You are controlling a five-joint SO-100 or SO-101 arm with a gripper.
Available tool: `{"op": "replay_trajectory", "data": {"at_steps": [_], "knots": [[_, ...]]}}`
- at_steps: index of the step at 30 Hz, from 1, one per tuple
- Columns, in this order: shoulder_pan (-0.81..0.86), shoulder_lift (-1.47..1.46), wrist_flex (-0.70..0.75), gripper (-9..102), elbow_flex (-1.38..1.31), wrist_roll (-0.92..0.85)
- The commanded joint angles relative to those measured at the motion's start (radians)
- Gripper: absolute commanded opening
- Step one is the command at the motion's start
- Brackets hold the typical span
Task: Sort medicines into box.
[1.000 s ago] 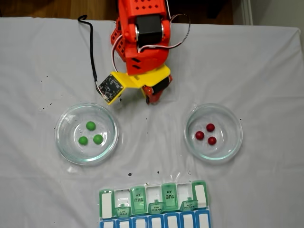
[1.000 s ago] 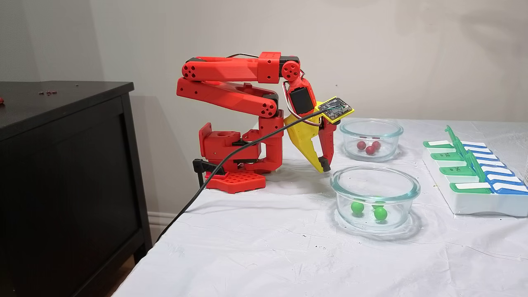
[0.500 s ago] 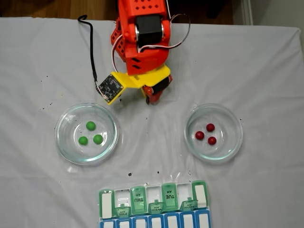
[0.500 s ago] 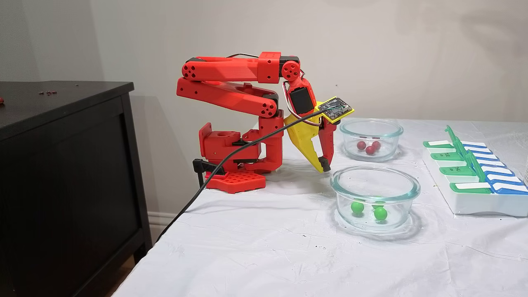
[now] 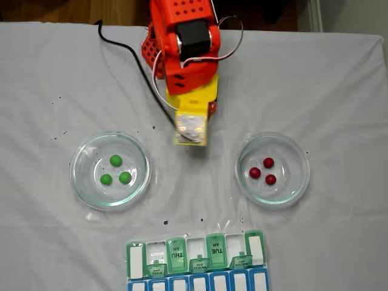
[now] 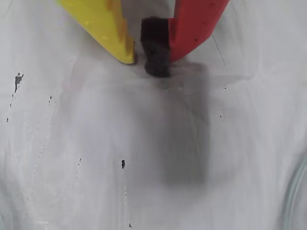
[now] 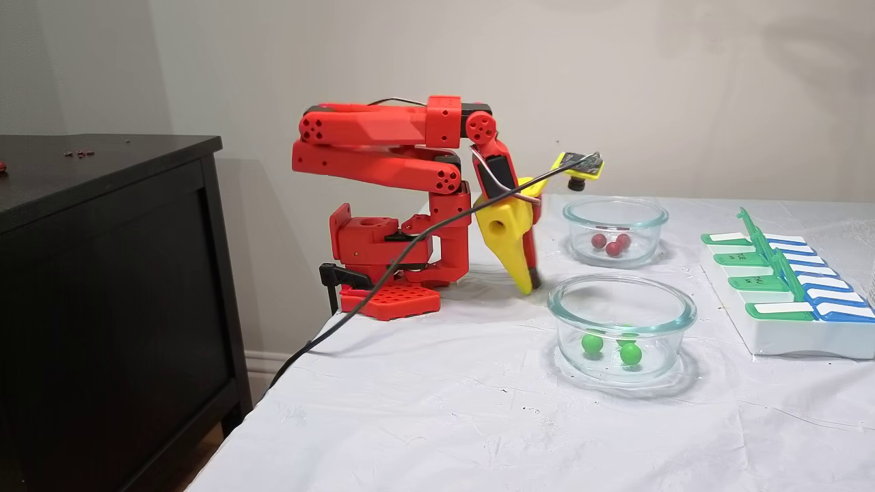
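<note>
Three green medicines (image 5: 115, 170) lie in the left glass dish (image 5: 77, 154) in a fixed view from above; three dark red medicines (image 5: 264, 171) lie in the right dish (image 5: 305, 159). The box (image 5: 197, 262), with green lids partly raised, sits at the bottom edge. My gripper (image 6: 142, 61) is slightly open with nothing in it, its yellow finger (image 6: 110, 28) just off the black pad of the red finger (image 6: 192, 24). It points down at the cloth, between and behind the dishes. In a fixed view from the side the gripper (image 7: 528, 285) hangs just left of the dish with the green medicines (image 7: 607, 348).
A white cloth (image 5: 339, 91) with small black specks covers the table. The red arm base (image 7: 389, 273) stands at the table's back edge and its black cable (image 7: 355, 307) trails over the side. A dark cabinet (image 7: 102, 273) stands beside the table.
The wrist has rolled, so the camera board swung from the right side to the front of the gripper. The cable shifted with it. Balls, dishes and box have not moved.
</note>
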Motion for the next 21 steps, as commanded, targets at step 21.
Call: {"op": "replay_trajectory", "data": {"at_steps": [21], "knots": [[-0.074,0.009,-0.204,0,-0.439,0.874]]}}
